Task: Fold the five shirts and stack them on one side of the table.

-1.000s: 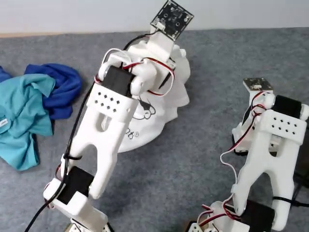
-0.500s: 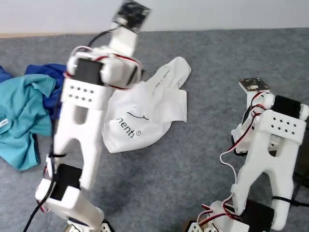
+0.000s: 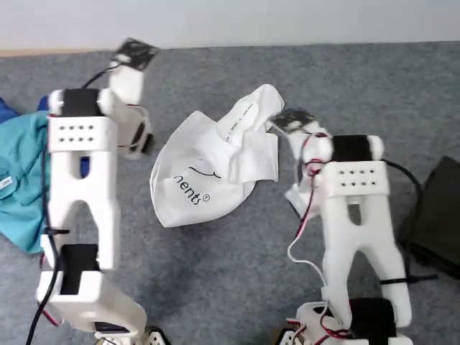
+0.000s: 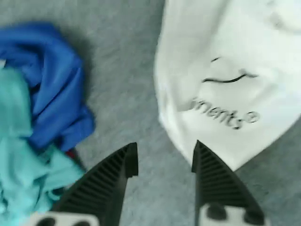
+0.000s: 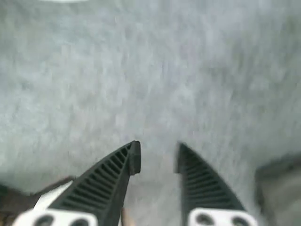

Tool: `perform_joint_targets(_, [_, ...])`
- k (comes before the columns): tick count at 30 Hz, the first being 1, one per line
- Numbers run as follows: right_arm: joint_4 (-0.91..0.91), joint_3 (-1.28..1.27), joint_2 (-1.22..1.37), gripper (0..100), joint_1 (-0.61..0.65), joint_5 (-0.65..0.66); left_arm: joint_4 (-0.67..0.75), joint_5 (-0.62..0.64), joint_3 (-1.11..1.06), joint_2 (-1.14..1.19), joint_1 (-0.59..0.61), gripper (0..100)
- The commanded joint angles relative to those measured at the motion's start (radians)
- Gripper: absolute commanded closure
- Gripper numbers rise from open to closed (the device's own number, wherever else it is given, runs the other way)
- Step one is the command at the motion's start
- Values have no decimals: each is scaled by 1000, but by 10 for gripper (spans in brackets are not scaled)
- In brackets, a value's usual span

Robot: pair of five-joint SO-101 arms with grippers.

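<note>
White shirt (image 3: 208, 176) crumpled mid-bench (image 3: 237, 280), between the 2 arms. Teal shirt (image 3: 18, 172) and blue shirt (image 4: 51, 84) heaped beside the left arm. Left pincer (image 4: 162, 160) wide, empty; right pincer (image 5: 156, 157) narrowly parted, empty.

Soft even light, faint shadows

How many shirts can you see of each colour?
Crumpled white shirt with black print: 1
Crumpled teal shirt: 1
Crumpled dark blue shirt: 1
Total: 3 shirts I can tell apart.
The dark cloth at the table's edge may be another; I cannot tell.
</note>
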State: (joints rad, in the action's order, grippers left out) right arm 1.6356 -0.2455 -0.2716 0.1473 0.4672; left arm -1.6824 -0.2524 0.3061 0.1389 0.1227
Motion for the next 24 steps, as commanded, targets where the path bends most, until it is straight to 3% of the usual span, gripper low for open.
perform_joint_targets(1, [-145,9,-13,772,62,12,-6,-12,-4,-51,94,804])
perform_joint_targets(7, [-283,17,191,772,87,167,-11,-12,-4,-44,189,805])
perform_joint_targets(12, [-289,98,352,772,65,288,-12,-11,-4,-44,222,806])
perform_joint_targets(24, [-341,295,607,772,94,301,-12,-6,-5,-44,222,807])
